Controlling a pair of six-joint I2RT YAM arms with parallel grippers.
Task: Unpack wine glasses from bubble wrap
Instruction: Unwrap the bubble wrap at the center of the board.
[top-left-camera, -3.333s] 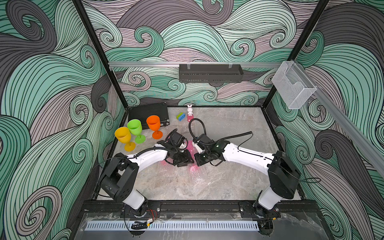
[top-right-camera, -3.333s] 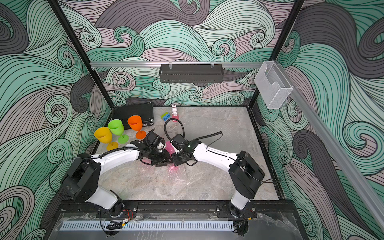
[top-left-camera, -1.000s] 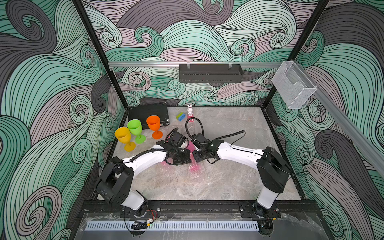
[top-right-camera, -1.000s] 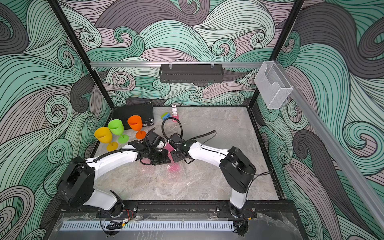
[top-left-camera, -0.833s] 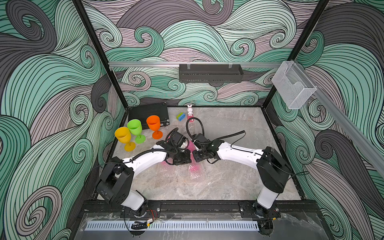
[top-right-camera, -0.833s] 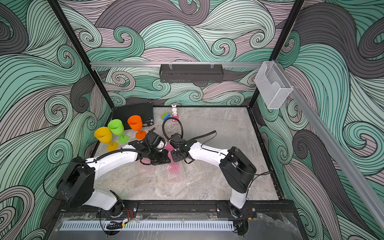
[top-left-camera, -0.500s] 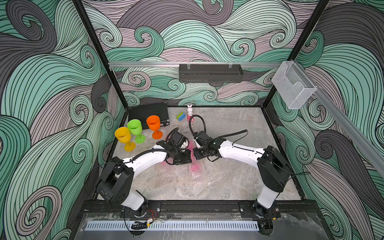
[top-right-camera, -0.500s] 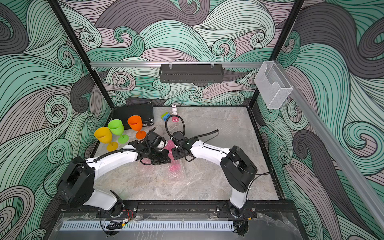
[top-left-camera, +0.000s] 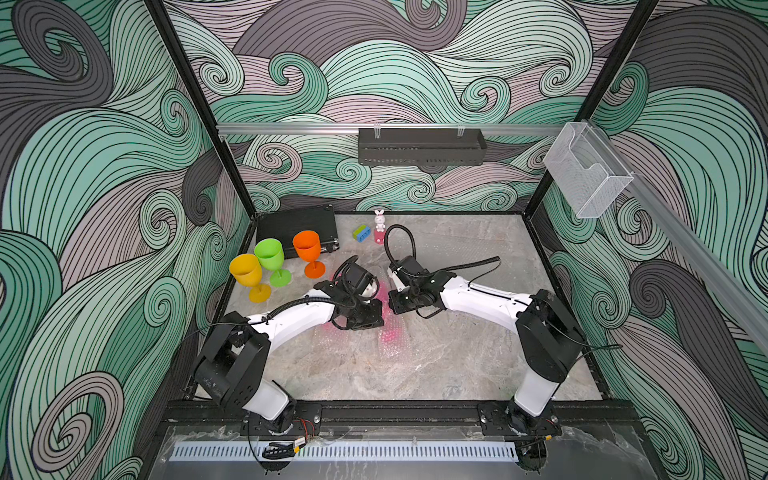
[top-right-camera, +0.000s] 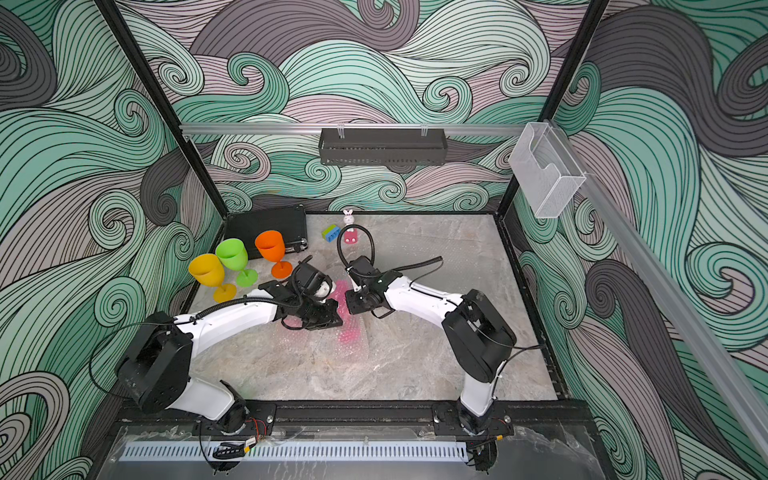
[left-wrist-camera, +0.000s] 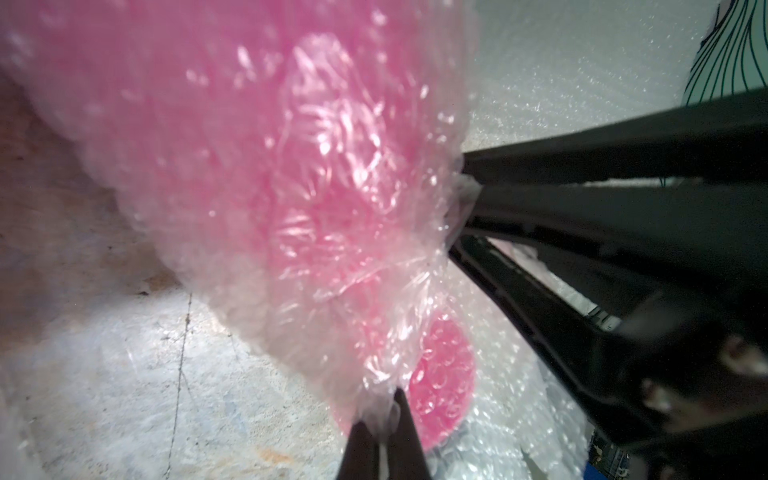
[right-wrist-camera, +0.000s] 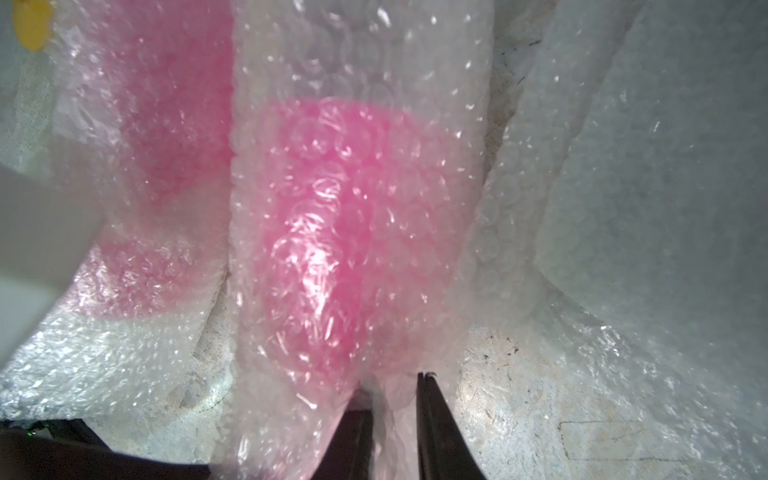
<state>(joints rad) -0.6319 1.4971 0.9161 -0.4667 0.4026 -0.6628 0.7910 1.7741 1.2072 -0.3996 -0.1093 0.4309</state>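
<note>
Three unwrapped glasses stood upright in a row at the left of the table (top-left-camera: 457, 374), close to the wall: the yellow glass (top-left-camera: 247, 272), the green glass (top-left-camera: 270, 254) and the orange glass (top-left-camera: 307, 246). A black case (top-left-camera: 297, 224) lay just behind them.

Near the middle, the left gripper (top-left-camera: 376, 316) reached in low over the table. In the left wrist view its fingertips (left-wrist-camera: 409, 432) were pressed together on a thin edge of bubble wrap (right-wrist-camera: 361, 62). That wrap was rolled around a pink glass (left-wrist-camera: 270, 145), which lay between the two grippers and showed only as a pink blur through the plastic.

A second pink glass (top-left-camera: 390, 332), also wrapped, lay on the table just beside the first, on the side nearer the arm bases. Its round foot (left-wrist-camera: 444, 382) showed through the bubbles.

At the back of the table sat a small green-and-blue block (top-left-camera: 361, 233) and, just beside it, a white rabbit figure (top-left-camera: 379, 219).

The right gripper (top-left-camera: 392, 300) faced the left one from the other side of the bundle. Its fingers (right-wrist-camera: 436, 432) stood close together with a gathered fold of the same wrap between them, not yet pinched. A loose sheet (right-wrist-camera: 644, 166) of wrap lay flat beside the bundle.

A clear plastic holder (top-left-camera: 586, 178) hung on the right wall.
</note>
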